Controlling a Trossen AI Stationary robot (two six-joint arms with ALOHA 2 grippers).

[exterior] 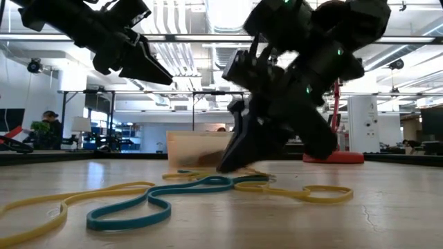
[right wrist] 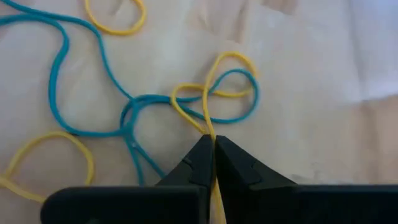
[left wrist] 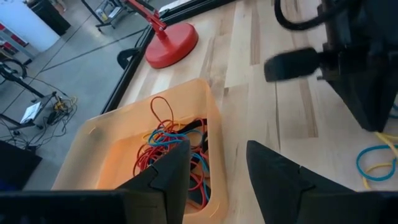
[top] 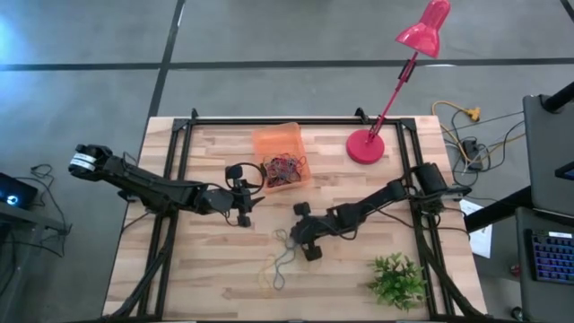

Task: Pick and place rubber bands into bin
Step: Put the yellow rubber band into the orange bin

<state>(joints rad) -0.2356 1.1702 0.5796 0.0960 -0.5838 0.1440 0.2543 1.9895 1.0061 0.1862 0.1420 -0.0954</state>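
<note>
Fingers, right (right wrist: 213, 149): pinching yellow rubber band (right wrist: 210, 109) (on table) | left (left wrist: 217, 168): spread

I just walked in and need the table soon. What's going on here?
The robot is clearing rubber bands off the table into the orange bin. The right gripper is down on the wood, fingers shut on a yellow rubber band tangled with a blue one. The left gripper hangs open beside the bin, which already holds a pile of bands. A few loose bands remain on the table.
</note>
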